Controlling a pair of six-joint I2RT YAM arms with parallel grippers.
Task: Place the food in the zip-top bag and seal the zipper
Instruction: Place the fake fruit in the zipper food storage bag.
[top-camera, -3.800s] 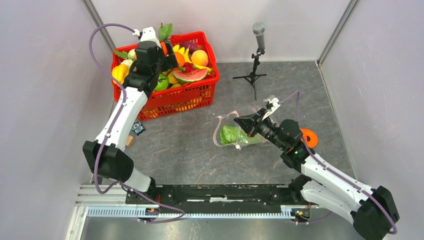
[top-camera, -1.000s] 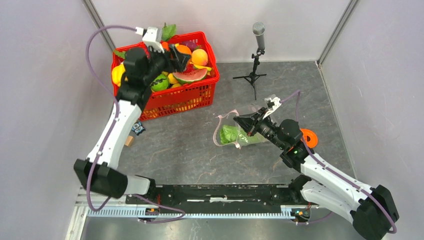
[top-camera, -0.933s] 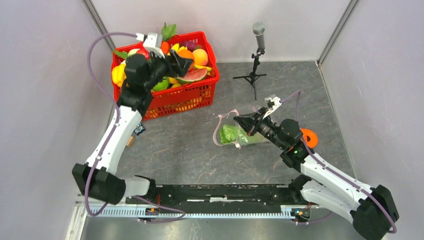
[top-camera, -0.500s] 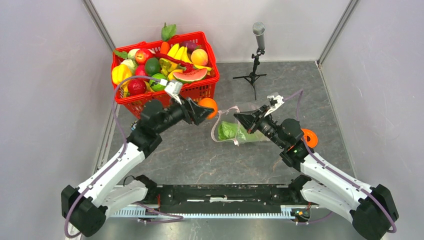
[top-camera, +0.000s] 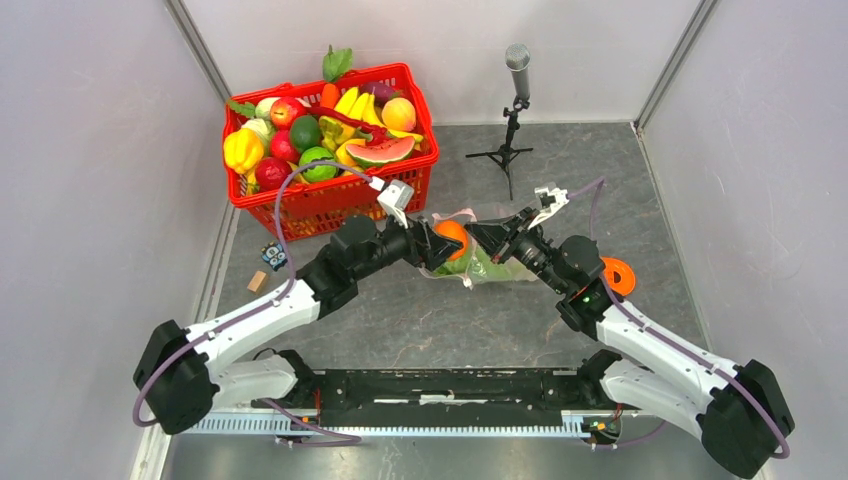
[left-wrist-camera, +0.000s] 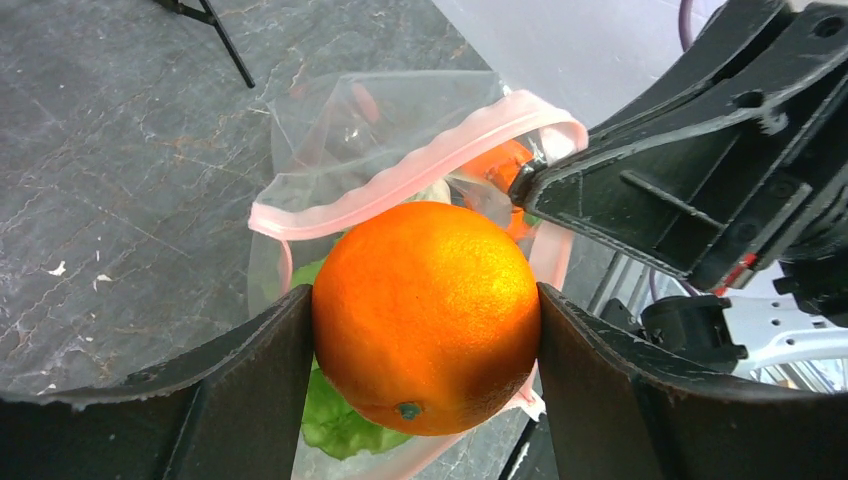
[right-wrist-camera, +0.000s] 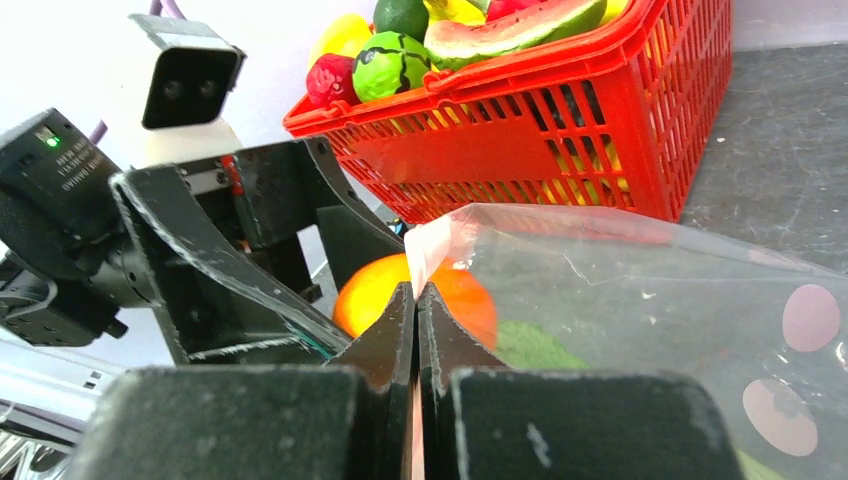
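Gripping the orange (left-wrist-camera: 425, 312) across its widest part with my left gripper (top-camera: 436, 244), mid-frame at the zip-top bag (right-wrist-camera: 640, 300) mouth; looks hard, slick, light. Right gripper (right-wrist-camera: 416, 300) clenched on floppy zipper (left-wrist-camera: 400, 190) rim.

Orange (top-camera: 451, 239) carried — basket to bag (top-camera: 497, 268)

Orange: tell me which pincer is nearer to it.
Left. The left pincer grips the orange on both sides; the right pincer pinches the zip-top bag by its zipper, just beside the orange.
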